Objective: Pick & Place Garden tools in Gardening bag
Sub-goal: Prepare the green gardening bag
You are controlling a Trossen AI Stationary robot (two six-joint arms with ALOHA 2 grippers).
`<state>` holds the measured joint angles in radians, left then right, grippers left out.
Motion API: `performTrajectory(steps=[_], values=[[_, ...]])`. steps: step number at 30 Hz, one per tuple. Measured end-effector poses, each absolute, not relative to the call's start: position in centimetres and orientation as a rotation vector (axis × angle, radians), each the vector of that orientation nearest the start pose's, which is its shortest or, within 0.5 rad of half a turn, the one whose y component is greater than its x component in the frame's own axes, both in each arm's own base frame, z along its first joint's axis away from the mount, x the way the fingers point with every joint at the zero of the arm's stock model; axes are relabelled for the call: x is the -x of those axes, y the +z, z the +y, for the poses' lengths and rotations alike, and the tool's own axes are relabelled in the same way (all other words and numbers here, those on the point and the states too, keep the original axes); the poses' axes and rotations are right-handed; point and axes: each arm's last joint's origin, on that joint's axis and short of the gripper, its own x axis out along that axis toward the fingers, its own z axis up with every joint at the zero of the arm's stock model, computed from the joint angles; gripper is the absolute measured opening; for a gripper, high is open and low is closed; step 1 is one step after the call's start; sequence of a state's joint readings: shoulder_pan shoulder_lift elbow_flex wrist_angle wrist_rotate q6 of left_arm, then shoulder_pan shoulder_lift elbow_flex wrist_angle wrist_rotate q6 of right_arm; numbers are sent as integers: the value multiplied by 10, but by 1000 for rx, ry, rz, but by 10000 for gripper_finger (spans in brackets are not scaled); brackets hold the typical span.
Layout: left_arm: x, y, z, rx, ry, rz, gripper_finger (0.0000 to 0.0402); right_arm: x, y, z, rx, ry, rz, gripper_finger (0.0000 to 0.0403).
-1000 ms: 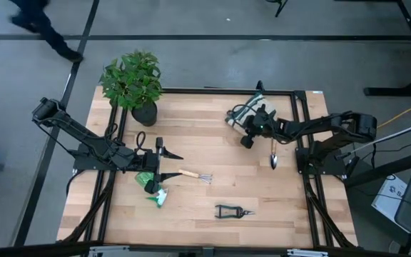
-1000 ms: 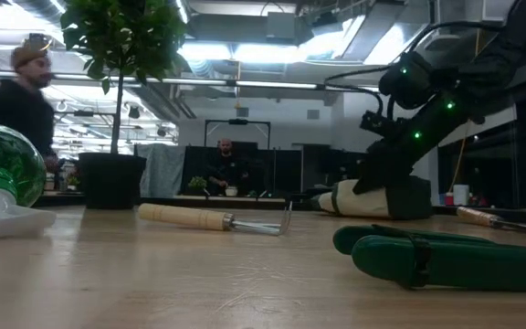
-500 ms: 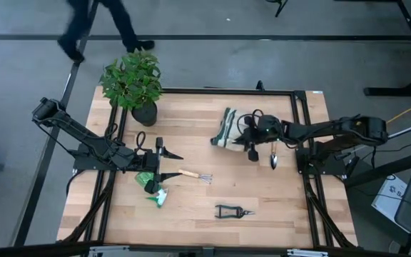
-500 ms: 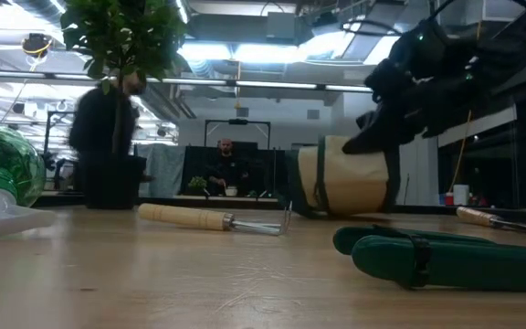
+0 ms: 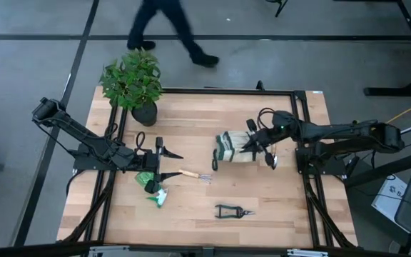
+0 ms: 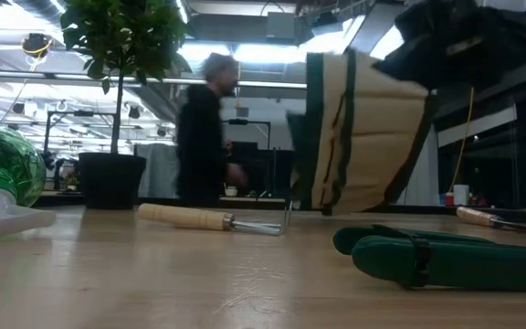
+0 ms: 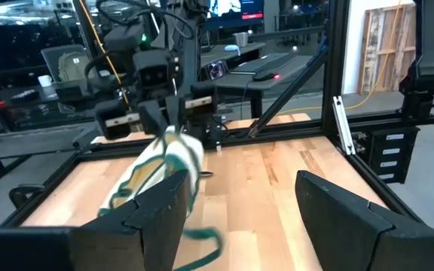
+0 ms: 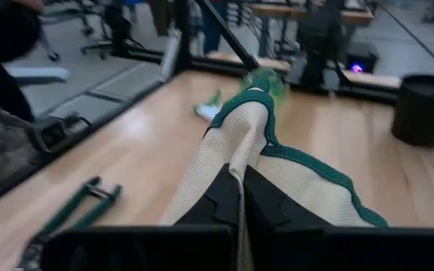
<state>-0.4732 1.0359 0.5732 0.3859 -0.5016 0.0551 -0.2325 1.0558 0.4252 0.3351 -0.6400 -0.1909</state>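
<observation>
Right gripper (image 5: 252, 143) fingers pinching gardening bag (image 5: 231, 148) rim; left gripper (image 5: 168, 166) fingers spread, idle.

No readable text, label, brand, number or sign was found in any view. Distant monitor screens glowed in the room behind the table, but nothing on them could be made out.
</observation>
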Motion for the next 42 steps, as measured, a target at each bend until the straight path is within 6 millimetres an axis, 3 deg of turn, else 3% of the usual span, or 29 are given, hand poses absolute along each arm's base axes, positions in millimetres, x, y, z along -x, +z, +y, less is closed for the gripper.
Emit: performTrajectory(steps=[15,21,33,37,42], values=[[-206,268,-90,-90,9,62,240,-202,226,-29,92,474,133,1],[-206,268,-93,-93,-85,61,240,-203,230,-26,95,484,96,1],[-206,269,-94,38,-108,65,239,-206,237,-9,134,561,14,1],[-216,267,-83,56,61,38,239,-206,238,-4,137,588,6,1],[-250,262,-71,6,165,107,239,-206,241,1,155,605,-25,1]])
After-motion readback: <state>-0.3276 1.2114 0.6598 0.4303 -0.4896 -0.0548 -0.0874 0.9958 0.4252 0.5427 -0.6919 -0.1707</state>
